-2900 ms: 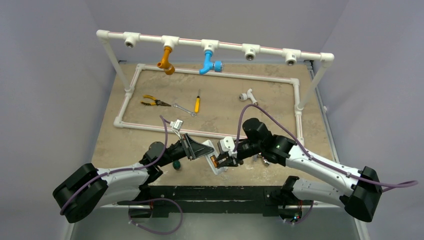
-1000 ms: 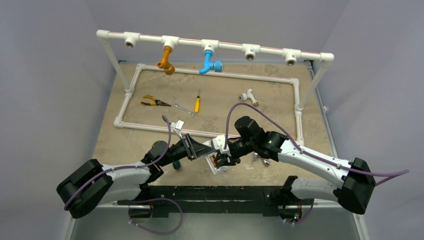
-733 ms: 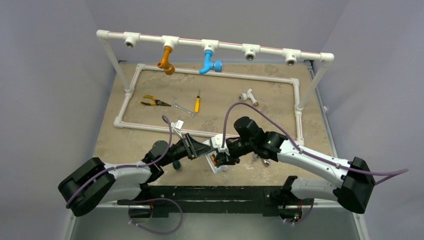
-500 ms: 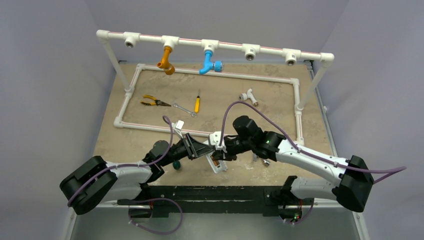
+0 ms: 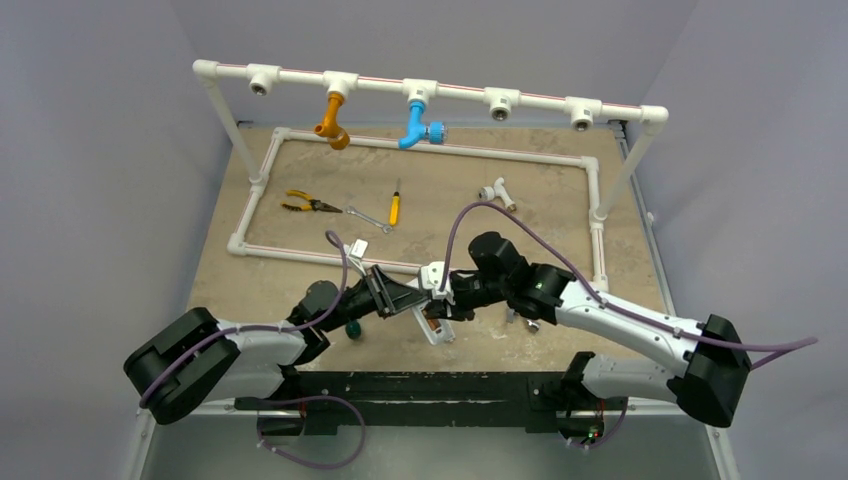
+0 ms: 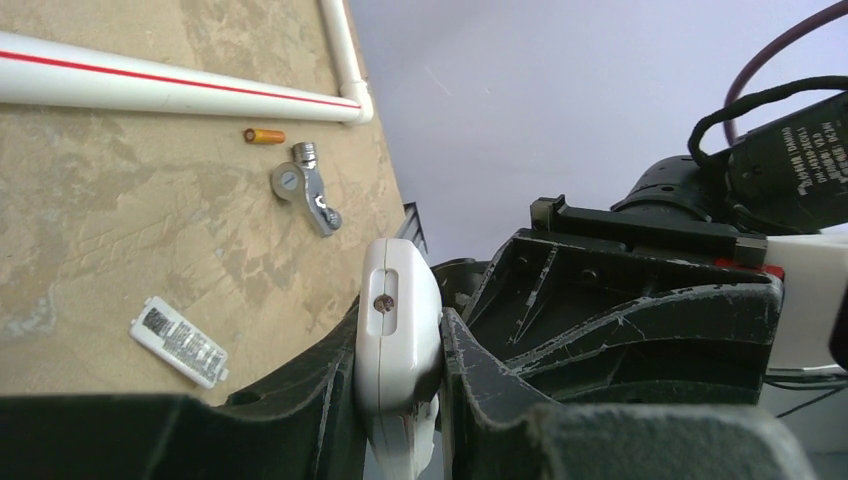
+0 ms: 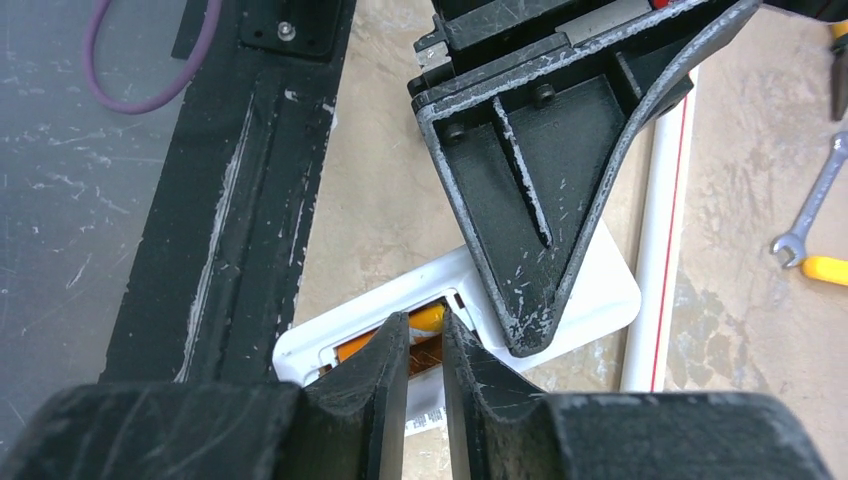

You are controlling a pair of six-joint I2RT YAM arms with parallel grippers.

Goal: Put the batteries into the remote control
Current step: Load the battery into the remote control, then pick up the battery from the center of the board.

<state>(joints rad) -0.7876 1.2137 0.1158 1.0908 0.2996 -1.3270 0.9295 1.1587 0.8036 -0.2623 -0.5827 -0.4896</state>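
The left hand is clamped on the edges of the white plastic remote and holds it up off the desk. The right hand has its fingers almost together, pressing on an orange battery that sits in the open slot on the back of the remote. The two black hands are very close, tip to tip. The other battery lies on the sandy desk beside a white pipe. A shiny metal piece and a small white lid lie near.
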